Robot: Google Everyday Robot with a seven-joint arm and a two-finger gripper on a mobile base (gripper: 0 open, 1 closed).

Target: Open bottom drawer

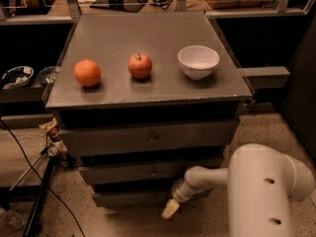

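My cream-tipped gripper (170, 209) hangs at the front edge of the slim grey bottom drawer (126, 198) (grip: cannot tell).

No legible text (none anywhere)

Dim, warm light (tool (170, 209) low, centre)

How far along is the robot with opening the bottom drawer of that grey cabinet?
Done: nothing visible so far; the bottom drawer looks closed, its front not pulled out. In hand: the gripper is low down, right in front of that drawer's front, near its middle. Whether it is open or has hold of the drawer, I cannot tell. Left: getting a hold on the front, if it has none yet, and pulling the drawer out.
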